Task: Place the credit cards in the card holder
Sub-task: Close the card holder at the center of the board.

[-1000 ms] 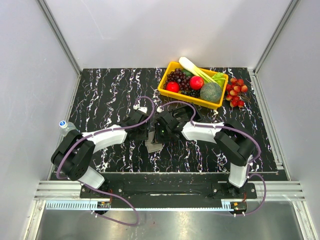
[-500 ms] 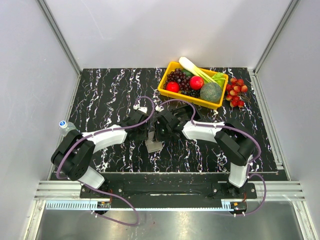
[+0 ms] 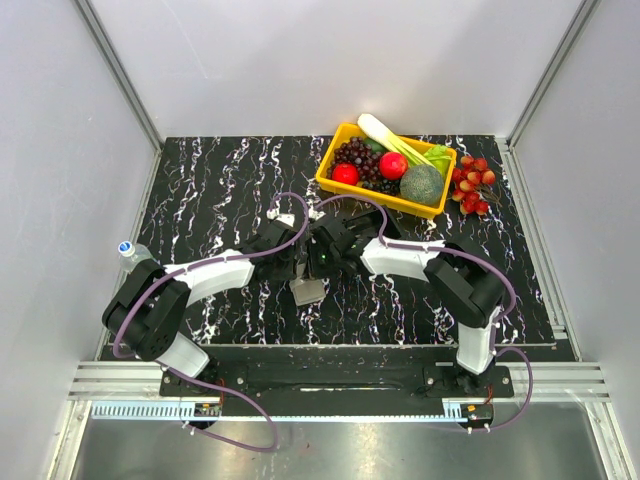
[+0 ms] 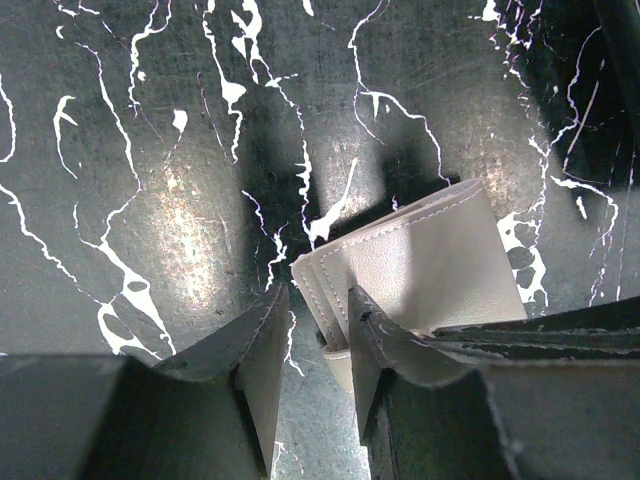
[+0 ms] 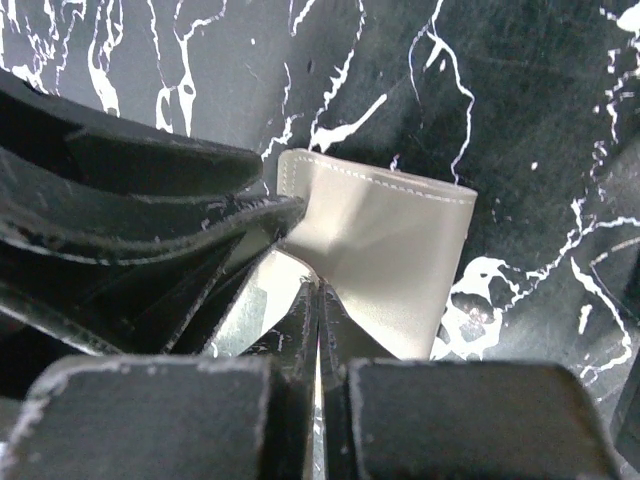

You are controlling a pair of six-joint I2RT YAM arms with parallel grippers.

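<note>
A grey, stitched card holder [image 4: 420, 265] lies on the black marbled table, between the two arms. Its flaps stand partly open. No cards can be made out.
</note>
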